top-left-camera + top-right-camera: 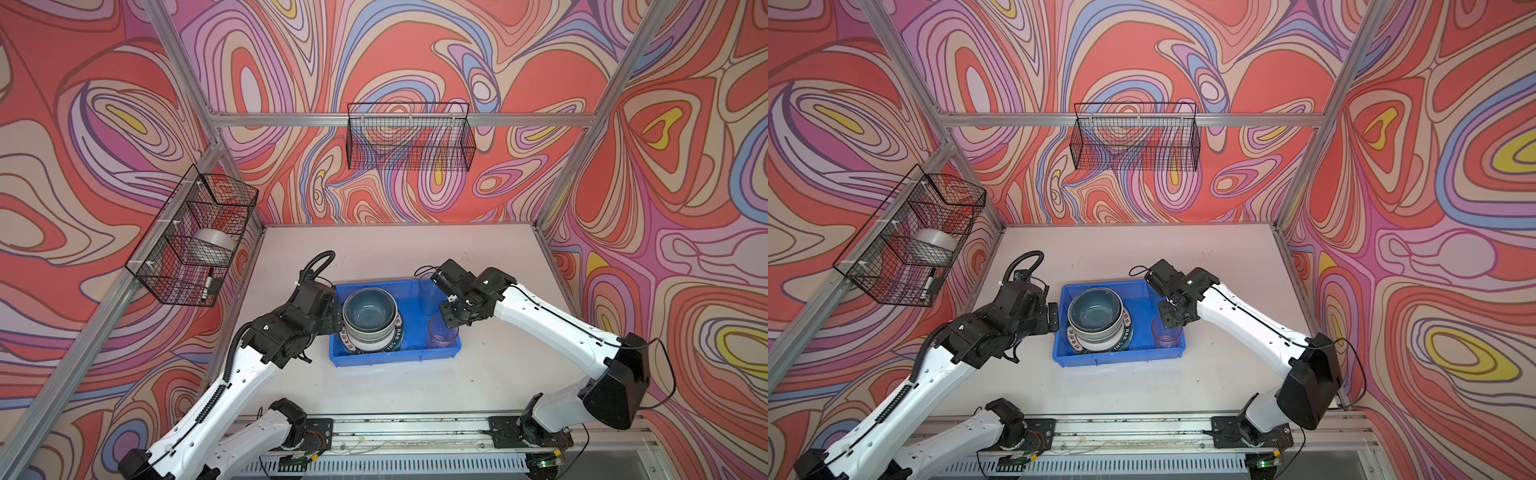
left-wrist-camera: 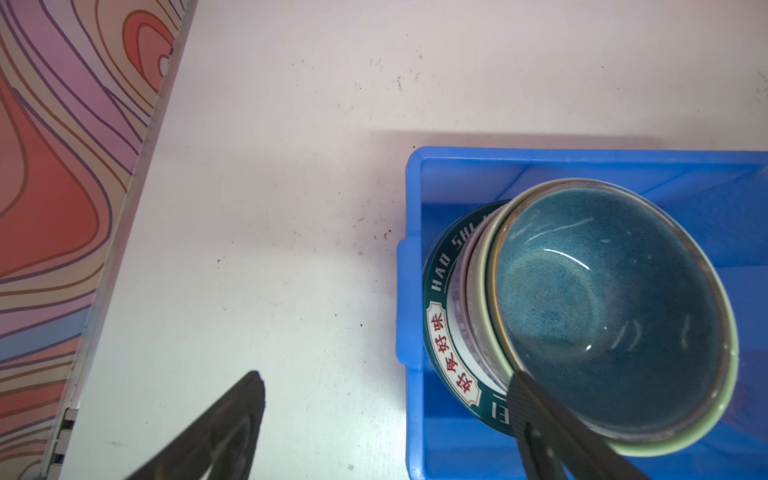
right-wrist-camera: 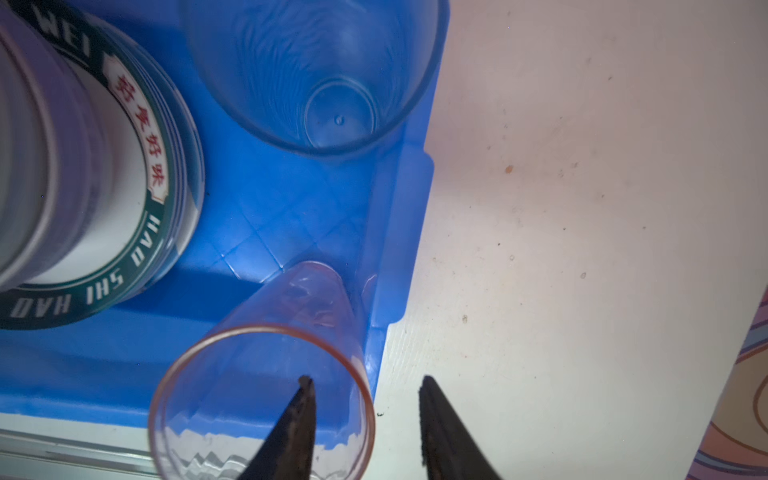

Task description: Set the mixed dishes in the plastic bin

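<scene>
The blue plastic bin (image 1: 395, 358) (image 1: 1117, 359) sits mid-table. In its left half is a stack of dishes: the lettered plate (image 2: 440, 332) (image 3: 145, 232) lowest in sight, a pale green bowl (image 2: 482, 299), and the dark blue bowl (image 1: 368, 309) (image 1: 1096, 309) on top. A clear blue tumbler (image 3: 316, 75) and a pink tumbler (image 1: 442, 332) (image 3: 257, 374) stand in the right half. My right gripper (image 3: 366, 380) (image 1: 446, 309) is open astride the pink tumbler's rim, one finger inside, one outside. My left gripper (image 2: 386, 374) (image 1: 330, 316) is wide open at the bin's left wall, holding nothing.
A black wire basket (image 1: 409, 137) hangs on the back wall. Another basket (image 1: 195, 241) on the left wall holds a white tape roll (image 1: 214, 245) and a marker. Aluminium frame posts edge the white table (image 1: 415, 249).
</scene>
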Motion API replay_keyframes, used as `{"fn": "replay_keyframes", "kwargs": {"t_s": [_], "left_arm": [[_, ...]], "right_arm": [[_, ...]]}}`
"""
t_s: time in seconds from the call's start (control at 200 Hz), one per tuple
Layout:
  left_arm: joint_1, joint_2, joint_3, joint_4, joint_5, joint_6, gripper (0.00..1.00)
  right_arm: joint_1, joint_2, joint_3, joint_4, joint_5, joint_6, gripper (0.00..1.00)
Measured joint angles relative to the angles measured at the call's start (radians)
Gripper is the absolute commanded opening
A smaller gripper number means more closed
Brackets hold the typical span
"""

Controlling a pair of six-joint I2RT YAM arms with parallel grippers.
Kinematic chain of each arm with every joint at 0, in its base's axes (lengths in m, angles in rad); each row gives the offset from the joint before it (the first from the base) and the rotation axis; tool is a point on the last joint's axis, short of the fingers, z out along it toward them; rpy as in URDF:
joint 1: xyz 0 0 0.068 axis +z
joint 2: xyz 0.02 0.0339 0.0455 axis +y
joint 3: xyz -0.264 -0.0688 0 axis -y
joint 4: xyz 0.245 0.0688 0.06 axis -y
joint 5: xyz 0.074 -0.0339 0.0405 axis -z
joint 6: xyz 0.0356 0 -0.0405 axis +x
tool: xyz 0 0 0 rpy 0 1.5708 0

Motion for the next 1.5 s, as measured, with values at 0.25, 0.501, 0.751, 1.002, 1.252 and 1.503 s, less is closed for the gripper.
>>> {"fn": "replay_keyframes", "kwargs": {"t_s": [0.25, 0.501, 0.751, 1.002, 1.252, 1.503], "left_arm": [[0.103, 0.035, 0.031, 0.064, -0.036, 0.121, 1.0], [0.198, 0.03, -0.075, 0.315, -0.052, 0.264, 1.0], [0.238, 0.085, -0.297, 0.653, -0.089, 0.372, 1.0], [0.315, 0.184, -0.425, 0.96, -0.076, 0.401, 1.0], [0.358, 0.303, -0.536, 1.242, -0.071, 0.454, 1.0], [0.362, 0.472, -0.567, 1.445, -0.082, 0.499, 1.0]], "right_arm": [[-0.068, -0.052, 0.089, 0.065, 0.069, -0.064, 0.76], [-0.235, -0.152, -0.031, 0.373, 0.158, -0.145, 0.98], [-0.42, -0.146, -0.231, 0.674, 0.187, -0.182, 0.98], [-0.583, -0.041, -0.446, 0.949, 0.223, -0.187, 0.98], [-0.679, 0.101, -0.561, 1.178, 0.243, -0.176, 0.99], [-0.697, 0.192, -0.624, 1.325, 0.241, -0.154, 0.99]]}}
